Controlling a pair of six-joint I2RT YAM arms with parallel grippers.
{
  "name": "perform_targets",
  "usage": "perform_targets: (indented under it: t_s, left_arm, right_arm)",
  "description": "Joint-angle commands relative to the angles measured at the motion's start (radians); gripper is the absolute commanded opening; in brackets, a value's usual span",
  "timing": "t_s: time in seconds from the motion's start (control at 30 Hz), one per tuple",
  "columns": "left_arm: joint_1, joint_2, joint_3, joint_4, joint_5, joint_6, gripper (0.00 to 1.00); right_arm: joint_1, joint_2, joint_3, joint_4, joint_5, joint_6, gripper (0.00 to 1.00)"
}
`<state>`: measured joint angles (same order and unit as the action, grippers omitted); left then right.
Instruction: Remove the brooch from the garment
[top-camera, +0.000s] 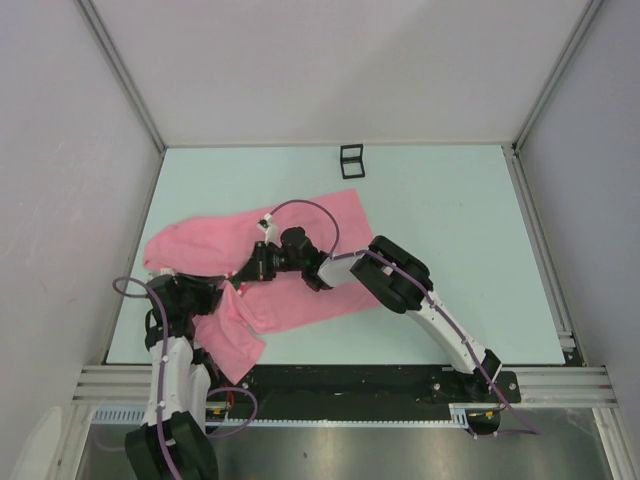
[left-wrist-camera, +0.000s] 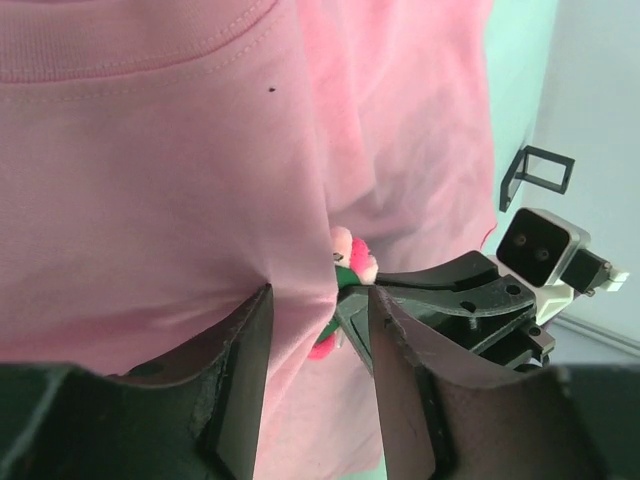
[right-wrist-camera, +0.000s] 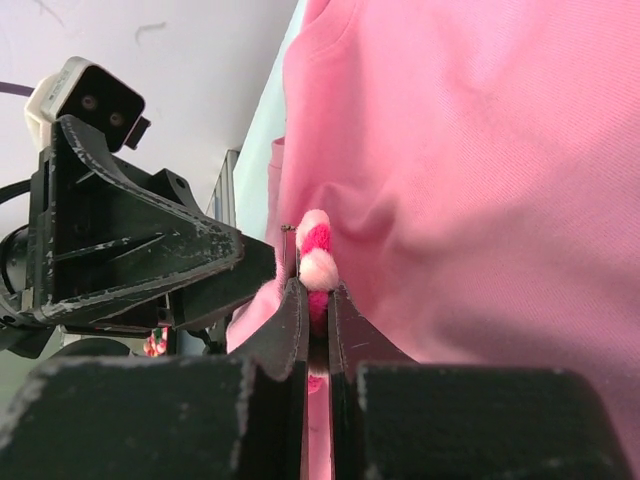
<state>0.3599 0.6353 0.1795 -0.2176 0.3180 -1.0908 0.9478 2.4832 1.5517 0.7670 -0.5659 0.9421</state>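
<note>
Right gripper (right-wrist-camera: 315, 292) is clamped tight on the brooch (right-wrist-camera: 318, 262) at a pucker in the garment (right-wrist-camera: 480, 150), while left gripper (left-wrist-camera: 318, 295) stands parted astride that fold.

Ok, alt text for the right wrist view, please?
The right gripper is clamped shut on the small striped brooch, against the pink garment. The left gripper, black, sits close on the left.
</note>
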Motion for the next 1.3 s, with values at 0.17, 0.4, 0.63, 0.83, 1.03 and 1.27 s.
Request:
perform_targets:
  t_s: [0.17,0.4,0.63,0.83,1.03,1.27]
  left_arm:
    - [0.025,0.021,0.014,0.015,0.053,0.031,0.48]
    - [0.025,0.033,0.075,-0.180,-0.045,0.075,0.52]
    - [0.025,0.079,0.054,-0.175,-0.008,0.081,0.40]
    - [0.025,0.135,0.029,-0.149,0.019,0.098,0.20]
    - [0.027,0.061,0.110,-0.216,-0.005,0.164,0.40]
    - [0.025,0.092,0.192,-0.157,0.015,0.207,0.50]
  right_arm:
    - [0.023,0.005,0.125,-0.146,0.029,-0.089,0.01]
    - [0.034,-0.010,0.180,-0.270,0.107,-0.158,0.02]
    - [0.040,-0.026,0.188,-0.298,0.161,-0.177,0.03]
    - [0.040,-0.072,0.163,-0.342,0.120,-0.232,0.21]
    - [-0.018,-0.096,0.223,-0.500,-0.037,-0.350,0.52]
    - [-0.033,-0.012,0.460,-0.805,-0.057,-0.554,0.66]
